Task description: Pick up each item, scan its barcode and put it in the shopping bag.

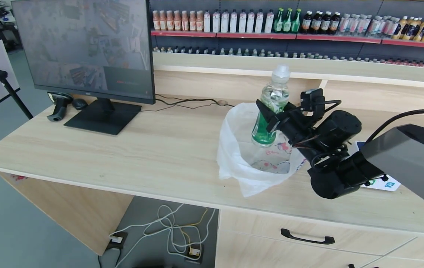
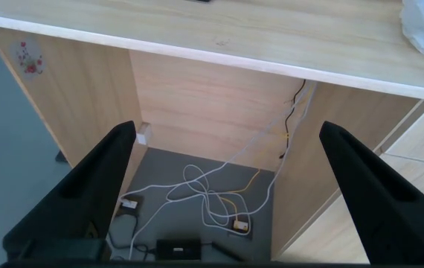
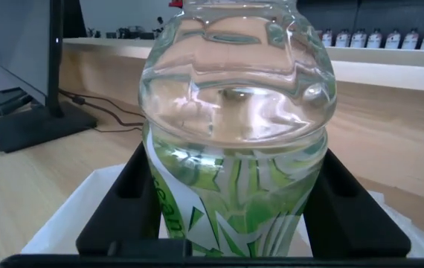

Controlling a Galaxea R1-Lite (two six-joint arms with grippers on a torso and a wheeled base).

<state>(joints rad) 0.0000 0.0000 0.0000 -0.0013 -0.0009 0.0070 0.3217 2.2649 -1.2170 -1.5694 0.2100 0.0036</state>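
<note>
In the head view, our right gripper (image 1: 270, 118) pinches a green-labelled water bottle (image 1: 273, 95) upright over the open shopping bag (image 1: 234, 152) on the worktop (image 1: 141, 149). At the left wrist, our left gripper (image 2: 227, 128) hangs spread and empty. At the right wrist, the bottle sits clamped. We judge bagging is in hand; next, lower and release.

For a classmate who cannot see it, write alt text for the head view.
The right gripper holds a clear bottle with a green label over an open white shopping bag on a wooden counter. A monitor and handheld scanner stand far left.
</note>
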